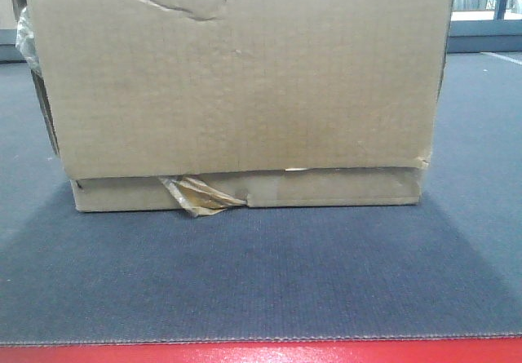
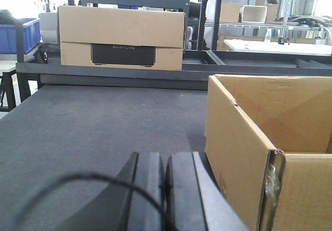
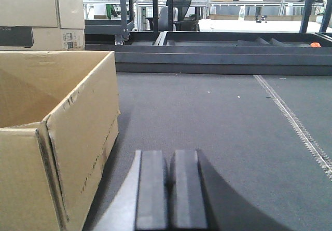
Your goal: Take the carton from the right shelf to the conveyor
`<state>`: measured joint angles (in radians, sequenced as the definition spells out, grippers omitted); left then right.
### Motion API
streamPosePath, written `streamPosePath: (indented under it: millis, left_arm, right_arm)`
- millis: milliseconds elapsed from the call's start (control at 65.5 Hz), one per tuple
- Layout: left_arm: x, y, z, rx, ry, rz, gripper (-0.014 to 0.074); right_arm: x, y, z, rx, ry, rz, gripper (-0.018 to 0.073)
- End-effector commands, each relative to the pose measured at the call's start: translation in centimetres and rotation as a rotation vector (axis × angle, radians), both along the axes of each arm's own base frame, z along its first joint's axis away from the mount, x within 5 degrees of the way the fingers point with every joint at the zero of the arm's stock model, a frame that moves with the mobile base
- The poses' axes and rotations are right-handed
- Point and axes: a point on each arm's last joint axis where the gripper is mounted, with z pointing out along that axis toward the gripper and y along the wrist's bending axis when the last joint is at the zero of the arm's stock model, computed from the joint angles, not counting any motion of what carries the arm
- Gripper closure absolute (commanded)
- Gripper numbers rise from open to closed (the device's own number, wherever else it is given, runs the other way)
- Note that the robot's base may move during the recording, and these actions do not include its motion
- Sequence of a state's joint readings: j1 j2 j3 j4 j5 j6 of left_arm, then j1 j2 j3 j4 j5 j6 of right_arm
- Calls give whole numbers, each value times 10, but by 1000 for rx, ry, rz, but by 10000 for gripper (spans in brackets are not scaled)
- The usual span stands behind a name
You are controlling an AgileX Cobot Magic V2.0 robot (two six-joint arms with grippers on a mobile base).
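Red edging fronts the conveyor (image 1: 261, 281), where the carton (image 1: 245, 86) sits, open-topped. Beside the carton, left gripper (image 2: 166, 189) and right gripper (image 3: 168, 189) are pressed together, empty. Beyond the carton, another box (image 2: 122, 38) has a black panel.

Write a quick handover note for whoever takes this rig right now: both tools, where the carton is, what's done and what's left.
Left tool: shut, empty, low over the conveyor beside the carton.
Right tool: shut, empty, on the carton's other side.
Carton: resting flat on the belt, top open, neither tool touching it.
Done: carton is on the conveyor.
Left: apparently only pulling both arms clear.
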<state>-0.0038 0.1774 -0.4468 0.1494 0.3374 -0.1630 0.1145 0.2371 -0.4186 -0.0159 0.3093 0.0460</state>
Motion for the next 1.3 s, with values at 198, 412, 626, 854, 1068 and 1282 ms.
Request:
streamPosePath:
  millis: [198,412,626,854,1068,1282]
  left_arm:
    - [-1,0,-32,63,43,23,594]
    - [6,-1,-97,67,19,11,594]
    - [9,0,-117,41,38,26,594]
    - [9,0,-115,42,18,25,594]
    - [9,0,-115,42,18,25,594]
    - [9,0,-115,42,18,25,594]
  right_arm:
    - [-1,0,2,-5,-34,-5,627]
    - [-1,0,2,-5,-34,-5,627]
    - [-1,0,3,-4,-36,-5,627]
    - [-1,0,3,-4,-36,-5,627]
    - [-1,0,3,-4,-36,-5,627]
    - [-1,0,3,-4,-36,-5,627]
